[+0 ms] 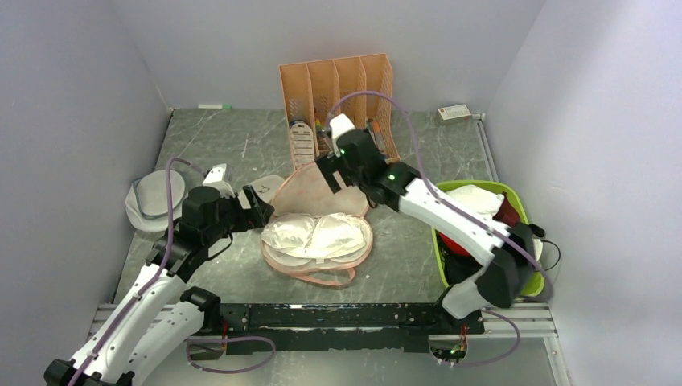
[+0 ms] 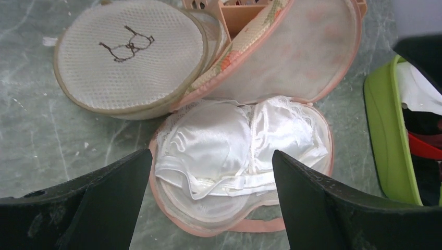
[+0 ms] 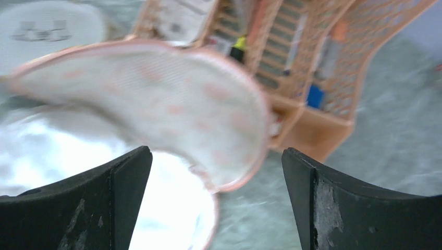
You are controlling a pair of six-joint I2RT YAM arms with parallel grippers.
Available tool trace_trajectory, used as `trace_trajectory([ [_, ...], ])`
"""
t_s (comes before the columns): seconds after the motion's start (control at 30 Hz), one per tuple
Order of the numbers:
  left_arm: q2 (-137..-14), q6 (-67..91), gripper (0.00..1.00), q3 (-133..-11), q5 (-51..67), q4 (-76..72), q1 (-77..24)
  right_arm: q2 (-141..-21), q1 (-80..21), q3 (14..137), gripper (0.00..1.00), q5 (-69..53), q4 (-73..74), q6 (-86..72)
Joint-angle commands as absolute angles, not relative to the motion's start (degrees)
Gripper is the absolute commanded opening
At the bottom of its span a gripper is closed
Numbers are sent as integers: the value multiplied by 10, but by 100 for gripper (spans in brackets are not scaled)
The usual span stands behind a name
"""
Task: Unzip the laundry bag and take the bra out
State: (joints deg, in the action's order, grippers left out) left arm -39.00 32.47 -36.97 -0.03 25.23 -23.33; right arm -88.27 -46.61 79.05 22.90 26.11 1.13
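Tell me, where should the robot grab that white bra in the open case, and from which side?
Probably the bunched band and straps along the near edge of the bra, pinched from straight above. The laundry bag lies flat with its lid folded back, so the top is open while its rim blocks the sides. The open left gripper faces it.

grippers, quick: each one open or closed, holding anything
Left gripper: open, empty, pointed at the white satin bra.
Right gripper: open, empty, near the raised lid of the peach-pink zip laundry bag.
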Motion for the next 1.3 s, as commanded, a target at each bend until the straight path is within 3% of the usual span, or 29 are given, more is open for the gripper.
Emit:
trace_trajectory([
  [0.0,-371,357,97,-356,36,222,-229,-814,-511,692,98,102,299,-177],
  [0.1,-373,362,97,-358,37,227,-229,-783,-588,621,91,94,248,-160],
  [0.17,-373,367,97,-355,41,227,-229,-790,-634,602,81,105,226,-128],
  [0.27,-369,373,97,-354,36,231,-229,-836,-702,620,62,210,246,-87],
  [0.33,-363,376,97,-359,17,248,-229,-883,-737,635,58,281,262,-54],
  [0.6,-283,395,97,-375,-125,307,-229,-971,-799,619,54,357,218,87],
  [0.83,-292,387,97,-380,-119,312,-229,-991,-792,605,46,321,177,109],
  [1.27,-276,384,97,-381,-127,312,-229,-1004,-753,587,42,268,126,116],
])
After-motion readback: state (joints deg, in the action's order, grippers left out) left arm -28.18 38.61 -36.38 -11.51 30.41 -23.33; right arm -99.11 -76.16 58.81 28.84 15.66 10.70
